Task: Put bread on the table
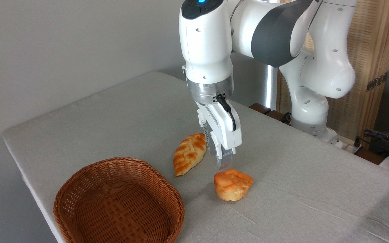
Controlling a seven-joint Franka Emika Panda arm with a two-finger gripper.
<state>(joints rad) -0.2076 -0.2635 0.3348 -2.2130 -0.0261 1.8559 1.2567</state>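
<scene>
Since the bun [232, 184] sits upright on the bench [120, 114], just below and right of our jaws [224, 162] and apart from them, we judge only a retreat upward remains — away from the bun. We hold nothing; how wide the jaws stand, we cannot tell.

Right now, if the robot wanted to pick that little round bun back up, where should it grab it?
Probably from straight above, fingers closing across the middle of the bun. It sits upright on the table, lumpy top up, paler base down, with free space all around. The gripper hangs just above and to its left, and the long loaf lies well clear.
</scene>
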